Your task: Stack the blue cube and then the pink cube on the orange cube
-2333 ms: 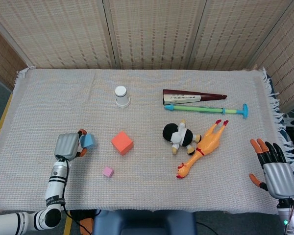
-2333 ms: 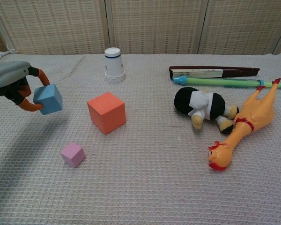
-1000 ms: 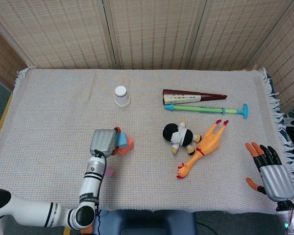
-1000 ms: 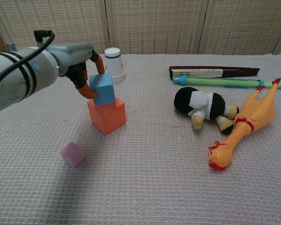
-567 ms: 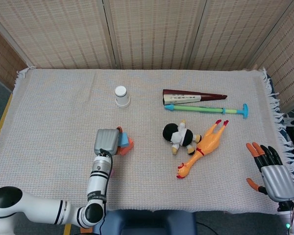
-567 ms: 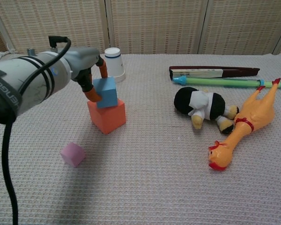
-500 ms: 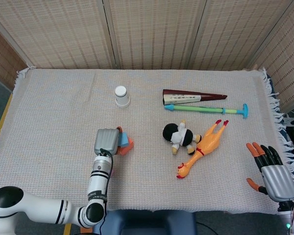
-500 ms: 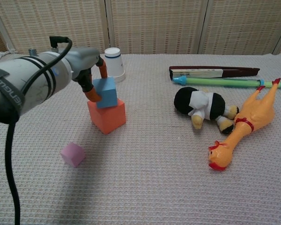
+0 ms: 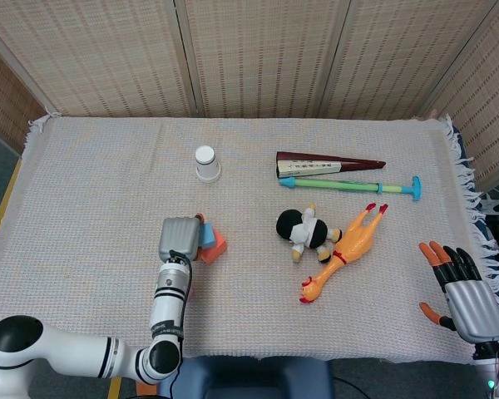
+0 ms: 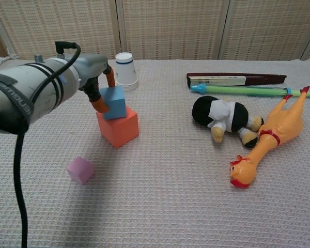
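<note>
The blue cube [image 10: 114, 102] [image 9: 209, 235] rests on the left part of the orange cube's [image 10: 120, 127] [image 9: 217, 248] top. My left hand [image 10: 91, 74] [image 9: 180, 239] grips it, with orange fingertips [image 10: 98, 105] at its front left and behind it. The small pink cube [image 10: 80, 170] lies on the cloth in front of and to the left of the orange cube; in the head view my left forearm hides it. My right hand [image 9: 468, 291] hovers open at the table's right edge, fingers spread, holding nothing.
A white paper cup [image 10: 126, 71] stands upside down behind the cubes. To the right lie a black-and-white plush [image 10: 223, 118], a rubber chicken [image 10: 272, 139], a green-and-blue stick [image 10: 248, 90] and a dark red folded fan [image 10: 232, 79].
My left hand carried the blue cube from the left over to the orange cube and set it down on top. The right hand stayed at the right edge.
</note>
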You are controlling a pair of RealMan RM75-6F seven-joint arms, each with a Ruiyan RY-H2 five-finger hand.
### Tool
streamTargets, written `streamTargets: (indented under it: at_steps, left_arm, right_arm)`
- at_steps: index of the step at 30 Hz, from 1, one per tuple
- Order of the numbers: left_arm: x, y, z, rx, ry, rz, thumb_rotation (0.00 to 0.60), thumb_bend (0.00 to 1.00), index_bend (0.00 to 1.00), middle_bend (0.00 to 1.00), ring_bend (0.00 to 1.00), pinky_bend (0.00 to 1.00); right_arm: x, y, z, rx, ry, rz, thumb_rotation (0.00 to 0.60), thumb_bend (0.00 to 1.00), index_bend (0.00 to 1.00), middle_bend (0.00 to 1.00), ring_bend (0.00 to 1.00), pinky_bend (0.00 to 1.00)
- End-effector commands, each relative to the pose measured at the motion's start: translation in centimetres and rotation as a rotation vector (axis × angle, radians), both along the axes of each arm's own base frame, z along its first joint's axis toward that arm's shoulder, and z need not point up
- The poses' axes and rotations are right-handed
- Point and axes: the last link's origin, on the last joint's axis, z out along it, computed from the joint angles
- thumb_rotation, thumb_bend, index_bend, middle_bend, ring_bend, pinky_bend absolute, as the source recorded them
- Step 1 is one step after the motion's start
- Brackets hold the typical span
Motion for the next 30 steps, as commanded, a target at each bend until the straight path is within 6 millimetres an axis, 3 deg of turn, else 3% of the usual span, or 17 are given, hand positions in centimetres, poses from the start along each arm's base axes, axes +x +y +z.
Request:
streamTargets:
  at_steps: [1,17,30]
  left_arm:
    - [0.07,0.03,-0.1,-0.001,-0.001,-0.003,0.6,0.32,0.64,1.0,1.0,1.0]
    - [-0.01,0.16,-0.42,-0.004,-0.009,-0.009,0.6,0.32,0.52,1.0,1.0,1.0]
    - [0.1,0.11,-0.34,-0.006,-0.013,-0.023,0.6,0.32,0.26,1.0,1.0,1.0]
  right_arm:
    - [0.01,0.0,-0.02,0.001,0.0,0.0,0.6,0.11,0.0,0.0,0.0,0.0]
    - [-0.02,0.01,0.03,0.002,0.001,-0.002,0.6,0.12,0.0,0.0,0.0,0.0]
    - [-0.06,-0.01,-0.01,0.003,0.006,-0.005,0.6,0.12,0.0,0.0,0.0,0.0]
